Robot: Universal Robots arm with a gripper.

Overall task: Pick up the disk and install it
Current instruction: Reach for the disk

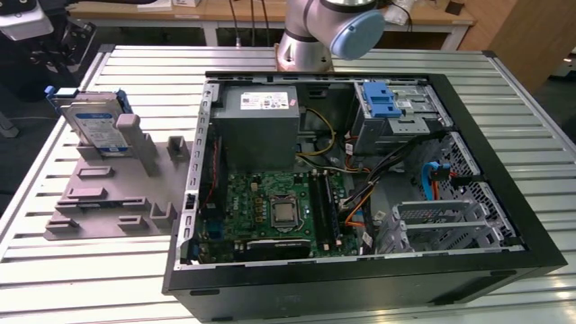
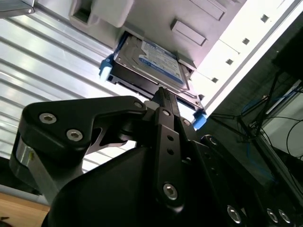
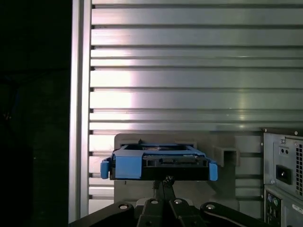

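Note:
The disk (image 1: 94, 125) is a silver drive with a white-and-blue label and a blue rail frame. It stands on edge, leaning back in a slot of the grey holder (image 1: 108, 202) at the exterior view's left. In both wrist views the disk (image 2: 151, 59) (image 3: 158, 165) lies just beyond my black gripper (image 2: 161, 92) (image 3: 165, 182). The fingers are shut together with nothing between them. Their tip points at the disk's near edge, and I cannot tell whether it touches.
An open black computer case (image 1: 504, 270) lies on the slatted aluminium table (image 1: 54, 283). Inside are a grey power-supply box (image 1: 256, 128), a green motherboard (image 1: 279, 209), loose cables and a metal drive bay with a blue latch (image 1: 387, 101). The arm's base (image 1: 311, 40) stands behind the case.

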